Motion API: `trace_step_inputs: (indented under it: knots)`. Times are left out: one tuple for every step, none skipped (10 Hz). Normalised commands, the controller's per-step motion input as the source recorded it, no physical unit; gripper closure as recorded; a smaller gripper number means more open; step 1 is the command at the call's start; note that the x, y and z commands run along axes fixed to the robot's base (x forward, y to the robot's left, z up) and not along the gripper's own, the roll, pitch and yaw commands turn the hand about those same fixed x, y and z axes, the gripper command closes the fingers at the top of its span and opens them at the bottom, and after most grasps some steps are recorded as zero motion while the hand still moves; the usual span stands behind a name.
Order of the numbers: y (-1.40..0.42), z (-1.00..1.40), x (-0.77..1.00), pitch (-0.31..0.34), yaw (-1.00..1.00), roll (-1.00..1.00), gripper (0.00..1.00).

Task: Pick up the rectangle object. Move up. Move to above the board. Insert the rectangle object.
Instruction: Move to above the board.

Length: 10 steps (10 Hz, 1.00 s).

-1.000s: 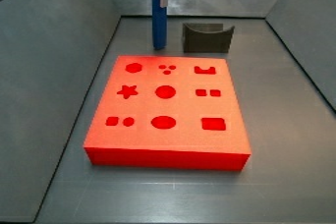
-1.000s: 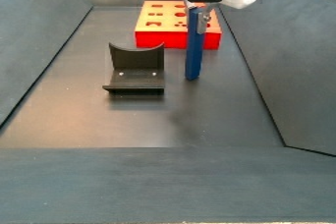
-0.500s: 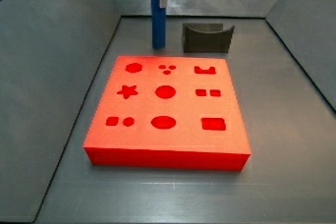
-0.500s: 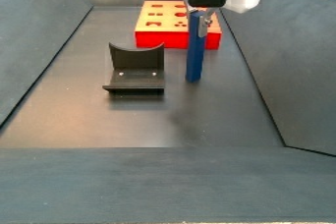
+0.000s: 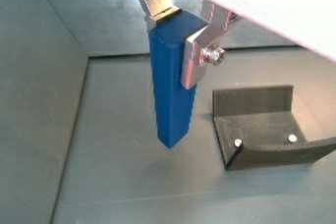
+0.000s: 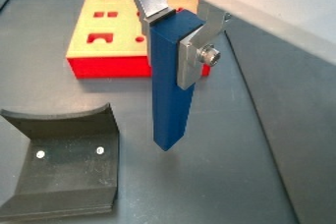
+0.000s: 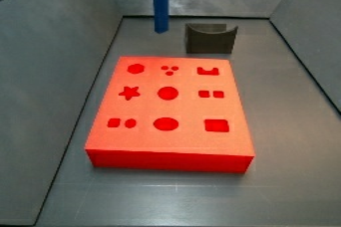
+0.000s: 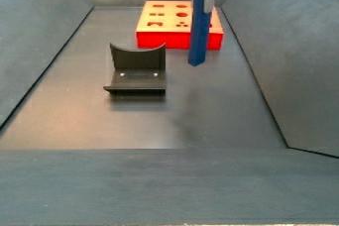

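Gripper (image 5: pixel 180 31) clamped on the top end of the rectangle object (image 5: pixel 171 81); silver fingers (image 6: pixel 195 59) pressed to its opposite faces in both wrist views. Blue bar hangs upright, lower end clear of the dark floor (image 8: pixel 159 121) (gap under it shows in both wrist views). In one side view the gripper is mostly out of frame at the top; only the bar (image 7: pixel 162 0) and one silver fingertip show, reaching down from the upper edge; in the other the silver fingers show at the top, holding the bar. Board (image 7: pixel 170 111) lies flat on the floor, shaped holes facing up, apart from the bar. Dark grey U-shaped block (image 8: pixel 135 69) sits on the floor beside the hanging bar, not touching it; board beyond (image 6: pixel 118 31)
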Motion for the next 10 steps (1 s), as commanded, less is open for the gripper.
trace_step_inputs:
  knots:
    - [0.14,1.0,0.07,0.106,0.09,-0.07,1.0]
    - [0.14,1.0,0.07,0.113,0.09,-0.07,1.0]
    - [0.12,1.0,0.06,0.105,0.05,-0.08,1.0]
    - [0.11,1.0,0.05,0.096,0.04,-0.08,1.0]
    - [0.1,1.0,0.05,0.083,0.02,-0.09,1.0]
    - [0.1,1.0,0.05,0.08,0.01,-0.1,1.0]
    - [0.09,1.0,0.04,0.075,-0.01,-0.11,1.0]
    - [0.09,1.0,0.04,0.072,-0.01,-0.11,1.0]
    - [0.08,1.0,0.04,0.071,-0.02,-0.12,1.0]
    - [0.08,1.0,0.03,0.069,-0.03,-0.13,1.0]
